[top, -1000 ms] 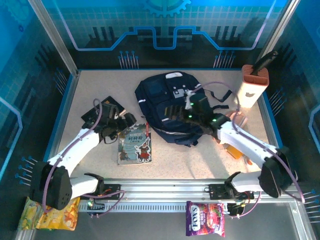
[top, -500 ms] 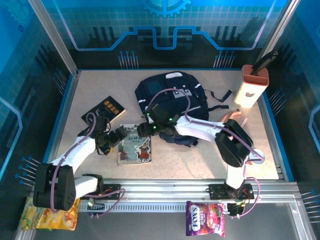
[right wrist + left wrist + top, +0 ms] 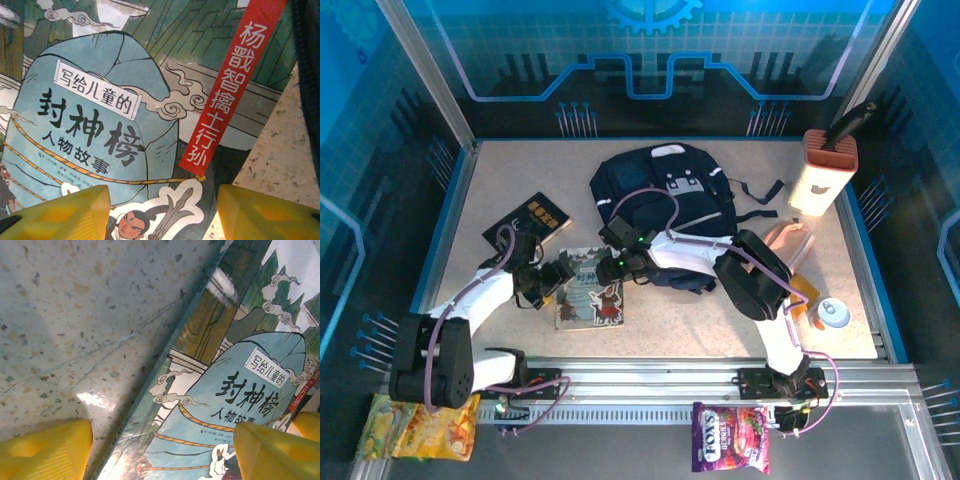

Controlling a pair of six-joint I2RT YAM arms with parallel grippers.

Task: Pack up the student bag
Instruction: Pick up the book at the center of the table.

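Held L gripper (image 3: pixel 162 455) & R gripper (image 3: pixel 165 212), jaws apart & empty, over picture book (image 3: pixel 590 292) near-left of student bag (image 3: pixel 665 205); prob. for two-sided lift.

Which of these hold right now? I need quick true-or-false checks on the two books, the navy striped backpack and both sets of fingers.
1. The illustrated paperback book lies flat on the speckled table, outside the dark navy striped fabric backpack. True.
2. The left gripper has one of its yellow fingers over the table and the other over the book cover. True.
3. The right gripper is shut on a backpack strap. False: its fingers stand apart across the book's edge.
4. The black book with yellow squares is inside the backpack. False: it lies on the table, left of the backpack.
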